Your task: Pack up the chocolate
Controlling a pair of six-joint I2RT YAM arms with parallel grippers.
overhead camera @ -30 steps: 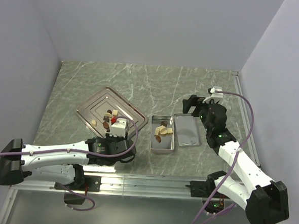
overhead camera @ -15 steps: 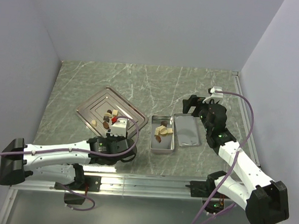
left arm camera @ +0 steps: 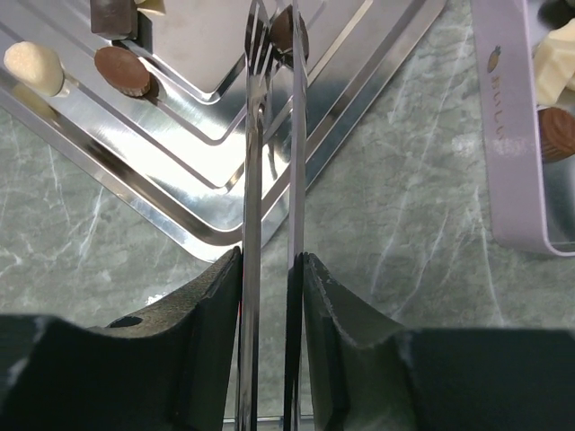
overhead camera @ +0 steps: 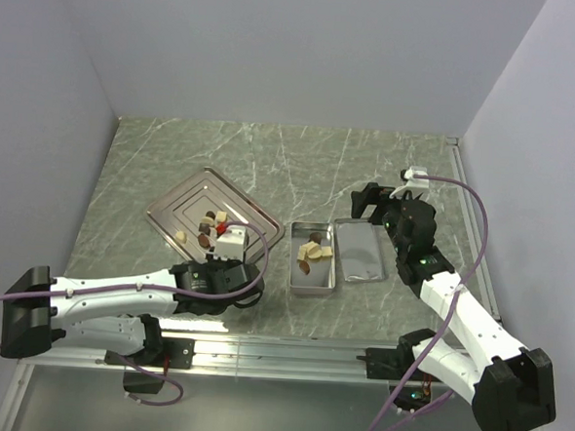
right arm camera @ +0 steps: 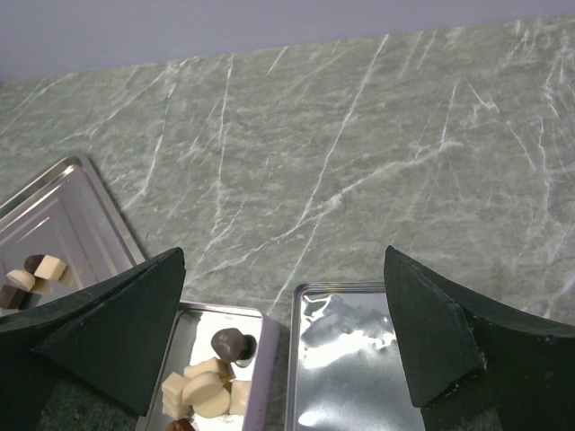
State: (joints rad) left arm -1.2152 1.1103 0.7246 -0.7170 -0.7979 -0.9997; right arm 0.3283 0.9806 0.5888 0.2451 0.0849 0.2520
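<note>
Tweezers point(left arm camera: 253, 180) have narrowed around a dark chocolate point(left arm camera: 280, 29), partly blade-hidden.

Looks like a robotics lab test cell. Two white robot arms, the left arm point(overhead camera: 117, 295) & right arm point(overhead camera: 457, 312), sit bolted to an alu rail point(overhead camera: 289, 350) at the near edge of a marble-look tabletop point(overhead camera: 301, 158), w/ purple cables point(overhead camera: 482, 227) trailing off them. Plain pale walls point(overhead camera: 278, 49) box it in on 3 sides.
</note>
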